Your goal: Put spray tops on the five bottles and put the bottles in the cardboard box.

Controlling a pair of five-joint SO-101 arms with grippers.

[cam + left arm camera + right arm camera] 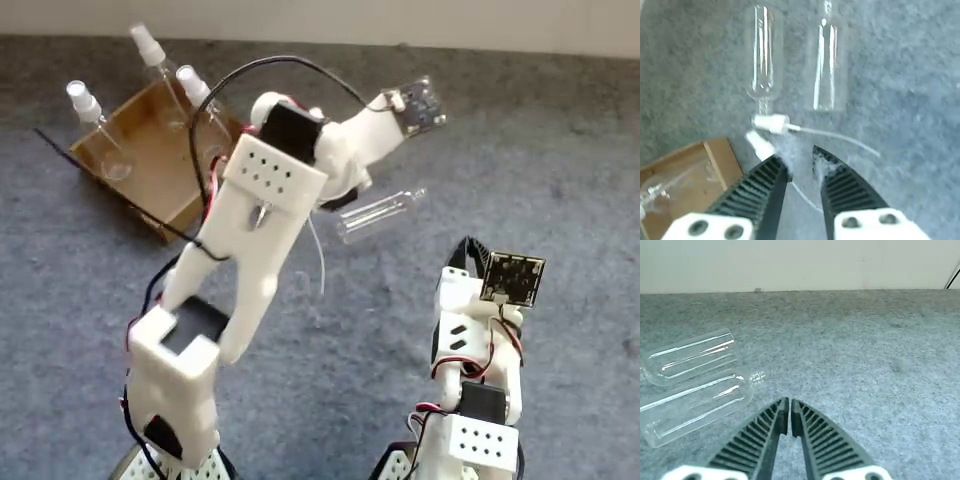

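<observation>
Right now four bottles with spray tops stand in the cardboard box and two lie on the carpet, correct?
No. Three bottles stand in the cardboard box, not four; the high view shows it. The other two do lie on the carpet.

My left arm (255,215) stretches far forward from its base at the near edge. The forearm slants across toward the middle, and the wrist bends over so the claw looks down. My left claw (800,161) has its two black ribbed fingers (765,185) parted by a narrow gap, with nothing between them. My right arm (470,345) is folded close over its base, with the elbow tucked in and the wrist low and pointing forward. My right claw (790,407) has its tips pressed together, leaving only a thin slit, and it grips nothing.
</observation>
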